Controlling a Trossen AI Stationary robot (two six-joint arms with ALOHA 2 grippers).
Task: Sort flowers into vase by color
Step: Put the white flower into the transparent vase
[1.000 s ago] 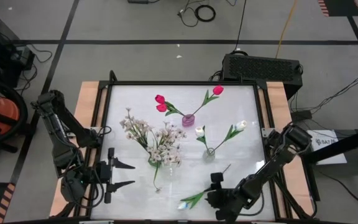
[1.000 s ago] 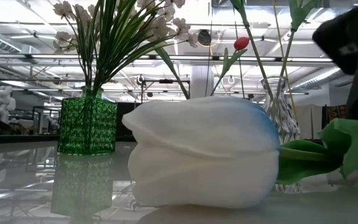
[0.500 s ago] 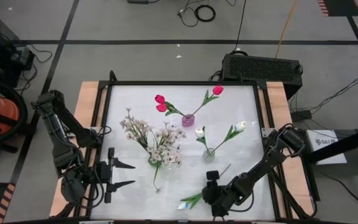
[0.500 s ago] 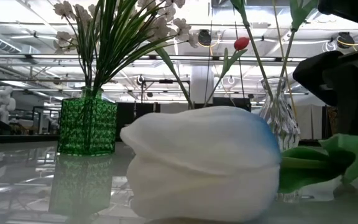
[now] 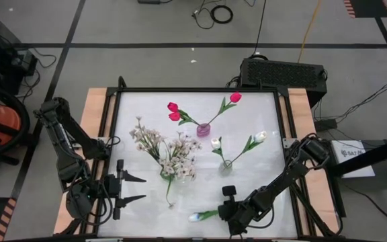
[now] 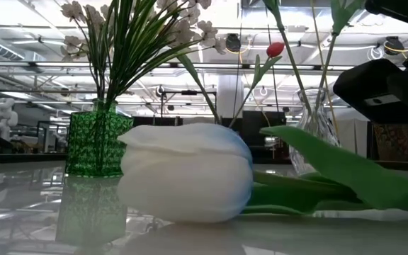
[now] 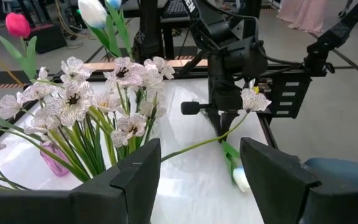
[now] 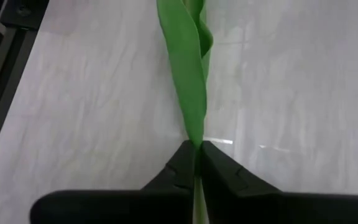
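The right gripper (image 8: 197,151) is low over the near edge of the table (image 5: 261,175), jaws pinched onto the green stem of a white tulip (image 5: 195,217) lying flat there. The left gripper (image 5: 138,187) waits at the table's left edge, jaws wide and empty.

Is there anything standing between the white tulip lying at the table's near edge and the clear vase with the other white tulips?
Nothing visible does. The lying white tulip, its stem pinched in the shut right gripper, has bare table between it and the clear vase. The green vase of cream blossoms stands off to the left.
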